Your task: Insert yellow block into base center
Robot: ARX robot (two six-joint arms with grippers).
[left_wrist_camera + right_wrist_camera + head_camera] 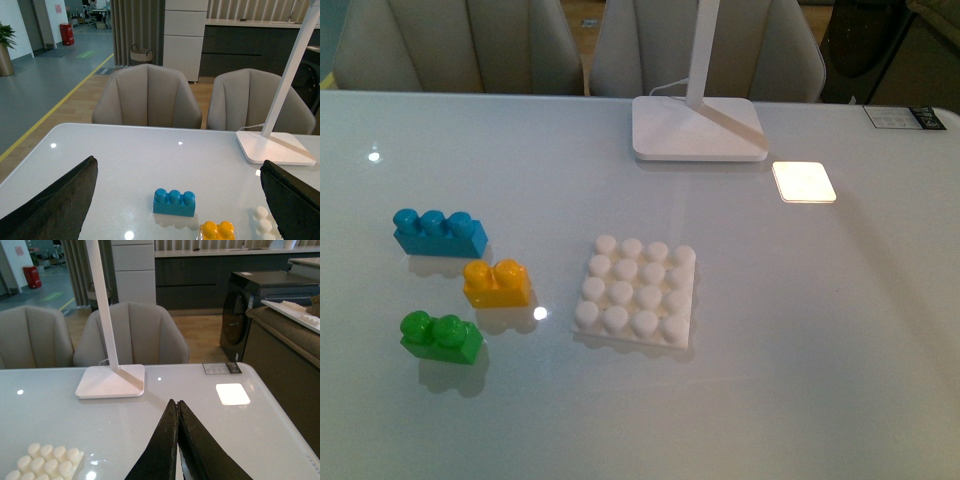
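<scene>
The yellow block (pixel 497 283), a two-stud brick, rests on the white table to the left of the base (pixel 636 292), a square white studded plate. Neither gripper shows in the front view. In the left wrist view my left gripper (pixel 178 161) is open and empty above the table, with the yellow block (pixel 218 231) at the bottom edge between its dark fingers (pixel 55 205) and the base's corner (pixel 263 225) beside it. My right gripper (pixel 175 404) is shut on nothing, hovering over bare table with the base (pixel 45 462) off to one side.
A blue three-stud brick (pixel 439 232) lies behind the yellow block and a green two-stud brick (pixel 441 336) in front of it. A white lamp foot (pixel 698 127) stands at the back, with a bright square patch (pixel 804 181) to its right. Chairs stand beyond the table's far edge.
</scene>
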